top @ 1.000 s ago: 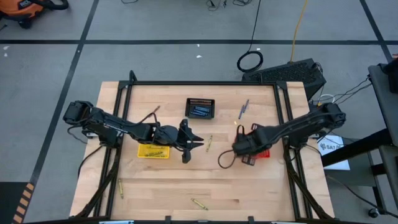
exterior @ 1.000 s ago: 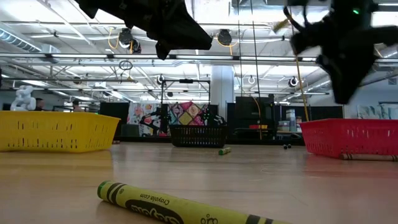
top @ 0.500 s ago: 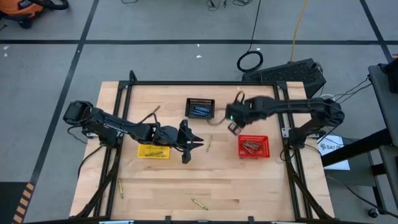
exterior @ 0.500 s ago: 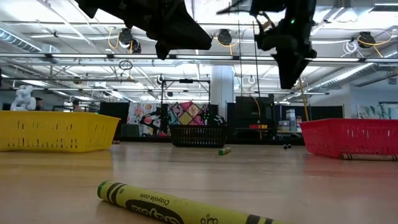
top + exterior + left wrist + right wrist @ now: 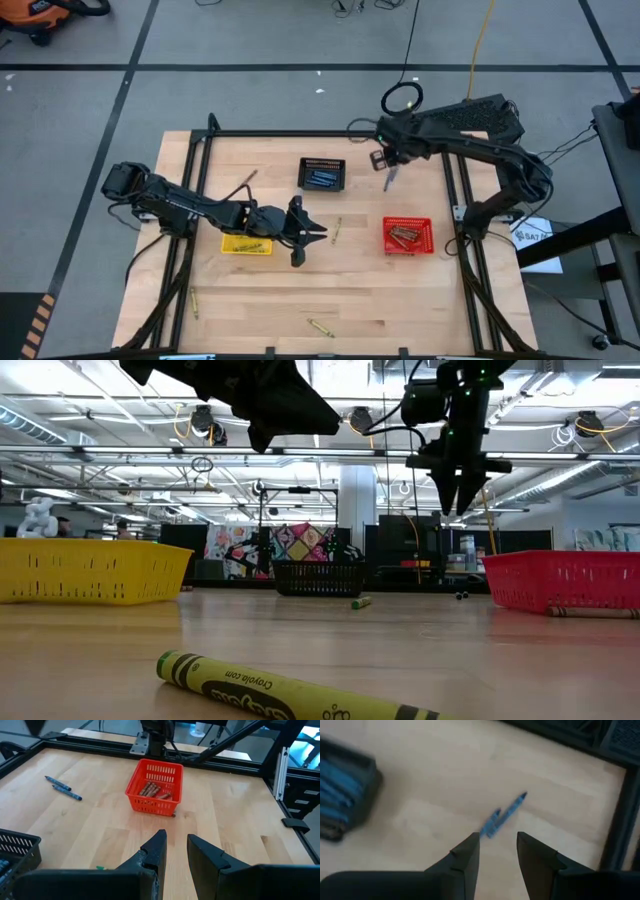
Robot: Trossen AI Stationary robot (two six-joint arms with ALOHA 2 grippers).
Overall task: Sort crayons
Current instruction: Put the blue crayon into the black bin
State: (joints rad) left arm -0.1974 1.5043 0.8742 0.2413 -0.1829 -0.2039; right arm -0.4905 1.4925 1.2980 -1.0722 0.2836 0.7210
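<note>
Right gripper [image 5: 496, 851] spread, empty; two blue crayons [image 5: 502, 815] seen just beyond fingertips, tiny in low view. Left gripper [image 5: 175, 852] parted, idle.

The table [image 5: 360, 290] is pale wood with a black frame. The baskets are yellow [image 5: 246, 244], black [image 5: 322, 173] and red [image 5: 408, 236]. Blue crayons [image 5: 502, 815] lie loose; brown-red crayons [image 5: 152, 791] fill the red basket. The nearest crayon [image 5: 300, 693] is yellow-olive with black bands.
</note>
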